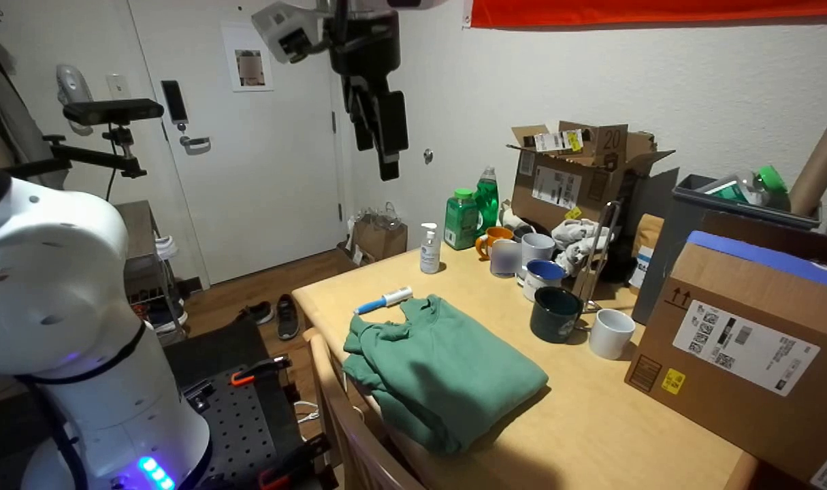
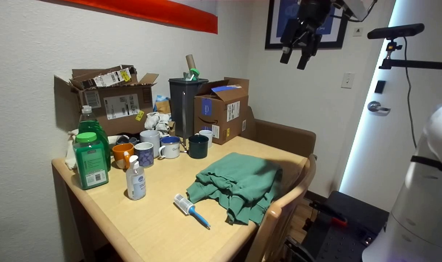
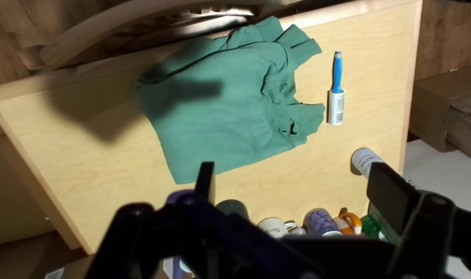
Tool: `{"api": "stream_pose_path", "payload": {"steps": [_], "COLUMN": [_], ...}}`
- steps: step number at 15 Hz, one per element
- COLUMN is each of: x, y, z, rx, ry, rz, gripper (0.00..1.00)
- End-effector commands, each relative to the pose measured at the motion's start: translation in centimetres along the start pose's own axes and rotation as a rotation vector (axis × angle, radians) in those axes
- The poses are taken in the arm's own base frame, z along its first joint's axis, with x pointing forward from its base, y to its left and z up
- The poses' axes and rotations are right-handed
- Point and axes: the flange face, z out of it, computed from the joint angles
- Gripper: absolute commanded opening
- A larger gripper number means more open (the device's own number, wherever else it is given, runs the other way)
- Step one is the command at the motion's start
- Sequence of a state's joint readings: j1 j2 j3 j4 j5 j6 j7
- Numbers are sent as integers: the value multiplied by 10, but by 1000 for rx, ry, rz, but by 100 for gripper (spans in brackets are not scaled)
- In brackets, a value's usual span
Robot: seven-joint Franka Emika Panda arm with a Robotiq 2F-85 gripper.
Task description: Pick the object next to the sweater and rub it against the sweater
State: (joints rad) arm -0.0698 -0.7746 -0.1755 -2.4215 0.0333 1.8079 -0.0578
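Lint roller (image 3: 337,92) lies flat on the table (image 3: 378,97), right of ctr. in the wrist view: blue handle (image 3: 337,71) toward top of frame, white roll (image 3: 336,108) just beside the sweater (image 3: 227,112); you can't tell whether they touch. Expect a light, rigid part. Handle is prob. smooth & slim, so it may twist under an off-ctr. pinch; roll is prob. tacky & free to spin. Take hold mid-handle, jaws across its width, & stay clear of the roll, since you need that face for rubbing. Sweater looks soft; it may bunch or drag if you press hard. Your gripper (image 2: 293,64) is spread wide w/ nothing btwn. its fingers (image 3: 390,195), touching nothing, well above the table, upper part of frame in both exterior views.
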Motion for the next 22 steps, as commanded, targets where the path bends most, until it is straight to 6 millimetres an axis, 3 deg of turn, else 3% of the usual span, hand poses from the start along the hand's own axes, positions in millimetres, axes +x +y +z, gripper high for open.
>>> {"api": "stream_pose_path", "payload": {"steps": [1, 7, 15, 16, 19, 22], "x": [21, 37, 64, 56, 61, 62], "y": [-32, -74, -125, -118, -122, -123], "z": [21, 56, 132, 118, 136, 136], "rx": [21, 7, 14, -7, -4, -3], "ry": [-27, -22, -69, -56, -85, -83], "rz": [-71, -130, -214, -208, -211, -211], "gripper": [100, 100, 100, 100, 100, 100]}}
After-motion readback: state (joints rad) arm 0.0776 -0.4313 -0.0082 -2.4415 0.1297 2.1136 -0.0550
